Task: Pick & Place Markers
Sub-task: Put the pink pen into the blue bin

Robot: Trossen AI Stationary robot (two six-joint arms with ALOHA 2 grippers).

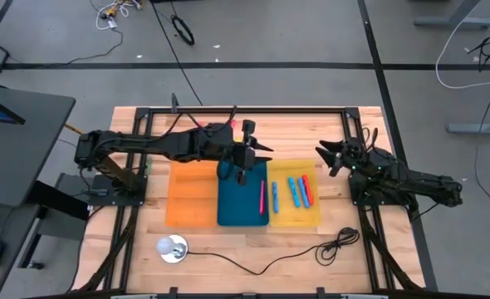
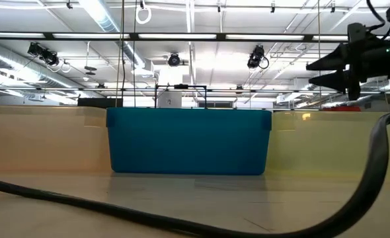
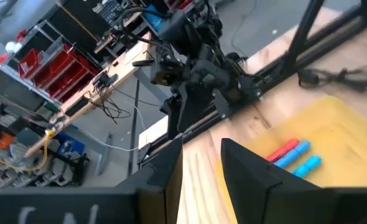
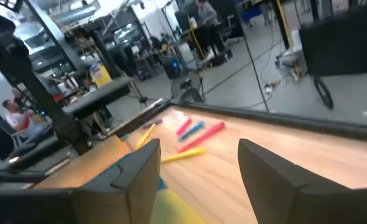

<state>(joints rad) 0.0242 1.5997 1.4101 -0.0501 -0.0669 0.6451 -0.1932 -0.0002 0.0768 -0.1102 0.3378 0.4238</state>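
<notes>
Left gripper [image 1: 242,172], parted with nothing visibly grasped, is being held over the blue tray [image 1: 242,208] while right gripper [image 1: 335,158] is being kept open beside the yellow tray [image 1: 311,218] holding markers [image 1: 298,192].

Bright overhead striplights, ceiling glare, blurred wrist views

Orange tray [image 1: 190,198], blue tray [image 1: 242,199], yellow tray [image 1: 293,199], pink marker [image 1: 262,196].

tray contents hidden in low view
</notes>
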